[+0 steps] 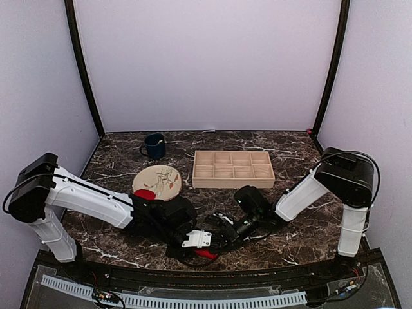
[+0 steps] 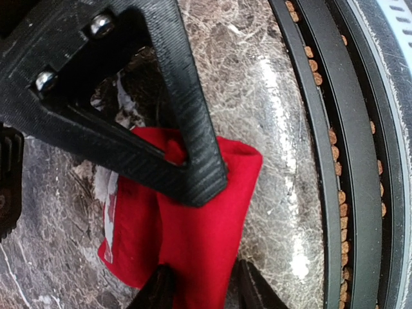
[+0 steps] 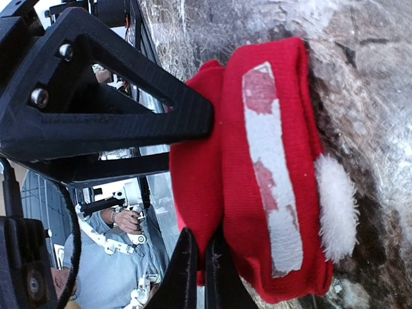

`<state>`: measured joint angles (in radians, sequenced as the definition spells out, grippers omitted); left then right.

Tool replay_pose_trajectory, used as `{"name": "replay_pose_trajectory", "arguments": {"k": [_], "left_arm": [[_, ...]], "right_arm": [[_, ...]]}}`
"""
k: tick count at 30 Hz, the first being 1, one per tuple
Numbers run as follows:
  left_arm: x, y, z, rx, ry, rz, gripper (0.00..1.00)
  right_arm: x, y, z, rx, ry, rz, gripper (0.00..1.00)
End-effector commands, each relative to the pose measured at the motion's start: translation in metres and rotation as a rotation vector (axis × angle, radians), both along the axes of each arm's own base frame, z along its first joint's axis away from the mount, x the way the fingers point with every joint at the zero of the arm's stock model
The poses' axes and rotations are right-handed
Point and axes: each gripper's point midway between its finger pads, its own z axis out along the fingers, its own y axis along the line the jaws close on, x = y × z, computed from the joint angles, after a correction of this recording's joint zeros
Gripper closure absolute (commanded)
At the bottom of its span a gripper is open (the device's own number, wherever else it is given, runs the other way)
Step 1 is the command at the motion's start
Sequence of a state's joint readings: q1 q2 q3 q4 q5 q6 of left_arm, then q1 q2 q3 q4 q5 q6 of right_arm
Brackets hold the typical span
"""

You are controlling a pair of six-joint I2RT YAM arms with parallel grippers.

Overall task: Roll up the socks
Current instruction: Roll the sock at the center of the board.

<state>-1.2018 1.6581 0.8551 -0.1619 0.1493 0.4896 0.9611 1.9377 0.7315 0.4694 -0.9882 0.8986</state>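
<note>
red sock [image 3: 238,219] lies folded on the table [image 1: 296,238], between the jaws of both grippers. right gripper [image 3: 196,187] jaws pinched tight on one fabric edge; left gripper [image 2: 193,241] jaws part-closed, closing across the thicker fold from the opposite side. To roll well, my call: hold one pinch as anchor, turn the other so layers wrap snug, don't drag the white pompom [image 3: 336,193] end loose. Second red piece at the plate [image 1: 168,172] lies well outside both jaws

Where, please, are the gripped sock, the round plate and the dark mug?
gripped sock [image 3: 235,193], right wrist view, red cuff
round plate [image 1: 164,177], top view, patterned face
dark mug [image 1: 154,147], top view, its side
</note>
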Motion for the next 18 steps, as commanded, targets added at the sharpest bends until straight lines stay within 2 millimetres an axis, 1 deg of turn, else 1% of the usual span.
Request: {"name": "replay_pose_trajectory", "arguments": {"k": [1, 6, 9, 13, 18], "left_arm": [[-0.005, -0.001, -0.003, 0.041, 0.018, -0.036, 0.67], [-0.008, -0.002, -0.008, 0.075, 0.036, -0.069, 0.79], [-0.015, -0.001, -0.014, 0.116, 0.088, -0.092, 0.87], [-0.021, 0.000, -0.020, 0.161, 0.170, -0.097, 0.89], [-0.023, 0.000, -0.013, 0.180, 0.323, -0.065, 0.90]], "right_arm": [[-0.001, -0.002, -0.002, 0.017, 0.010, 0.007, 1.00], [-0.001, -0.003, -0.006, 0.005, 0.000, 0.012, 1.00], [0.001, -0.006, -0.014, -0.033, -0.032, 0.014, 0.99], [0.001, -0.012, -0.021, -0.082, -0.061, 0.015, 0.89], [0.005, -0.016, -0.021, -0.099, -0.101, -0.004, 0.78]]}}
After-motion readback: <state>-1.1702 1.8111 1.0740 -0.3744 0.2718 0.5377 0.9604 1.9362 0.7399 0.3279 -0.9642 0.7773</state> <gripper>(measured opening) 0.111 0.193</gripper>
